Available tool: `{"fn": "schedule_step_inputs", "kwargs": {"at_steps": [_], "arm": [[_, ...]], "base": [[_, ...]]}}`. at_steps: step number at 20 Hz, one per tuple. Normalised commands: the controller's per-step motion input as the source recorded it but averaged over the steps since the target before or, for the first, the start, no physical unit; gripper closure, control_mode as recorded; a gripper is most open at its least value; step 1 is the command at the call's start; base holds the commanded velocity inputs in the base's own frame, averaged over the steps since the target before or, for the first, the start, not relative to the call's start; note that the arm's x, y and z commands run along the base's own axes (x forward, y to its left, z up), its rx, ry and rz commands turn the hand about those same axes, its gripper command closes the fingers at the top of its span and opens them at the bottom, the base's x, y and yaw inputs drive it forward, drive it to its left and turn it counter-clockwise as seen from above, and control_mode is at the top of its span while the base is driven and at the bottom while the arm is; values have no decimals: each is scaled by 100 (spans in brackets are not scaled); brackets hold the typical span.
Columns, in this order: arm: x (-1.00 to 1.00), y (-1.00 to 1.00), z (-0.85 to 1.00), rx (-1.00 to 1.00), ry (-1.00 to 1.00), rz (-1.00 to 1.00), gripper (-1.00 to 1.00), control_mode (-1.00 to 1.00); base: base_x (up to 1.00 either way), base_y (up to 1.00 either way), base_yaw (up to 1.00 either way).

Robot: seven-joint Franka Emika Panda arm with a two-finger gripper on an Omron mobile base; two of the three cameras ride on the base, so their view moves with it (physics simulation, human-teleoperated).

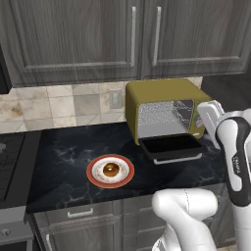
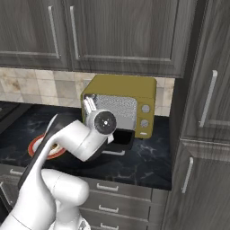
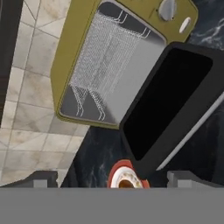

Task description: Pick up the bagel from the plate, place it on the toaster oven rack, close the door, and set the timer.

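Observation:
The bagel [image 1: 111, 170] lies in the middle of the orange-rimmed plate [image 1: 94, 177] on the dark counter, left of the mustard toaster oven [image 1: 162, 93]. The oven's door [image 1: 171, 146] hangs open and flat toward the front, and the toaster oven rack [image 1: 163, 117] shows inside the cavity. In the hand view my gripper [image 3: 113, 178] is open with nothing between its fingertips [image 3: 43, 178]. It hovers high in front of the oven and looks down on the rack [image 3: 109, 57], the door [image 3: 170, 100] and, far below, the plate [image 3: 114, 171] and bagel [image 3: 126, 183]. My arm hides most of the plate [image 2: 33, 147] in the right base view.
Two knobs [image 2: 144, 116] sit on the oven's right panel. A stove [image 1: 11, 162] borders the counter [image 1: 59, 152] on the left. Grey wall cabinets [image 1: 98, 34] hang above, and a tall cabinet [image 2: 204, 112] stands right of the oven.

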Motion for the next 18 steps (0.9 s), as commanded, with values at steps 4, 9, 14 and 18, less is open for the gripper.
{"fn": "schedule_step_inputs", "kwargs": {"at_steps": [4,9,14,18], "arm": [[37,-3,-17,11,-9,0,-100,-100],[43,-7,-15,10,-6,0,-100,-100],[50,-2,-22,8,-2,0,-100,-100],[46,-5,-28,6,-1,0,-100,-100]], "base": [[0,0,0],[0,0,0],[0,0,0],[0,0,0]]}}
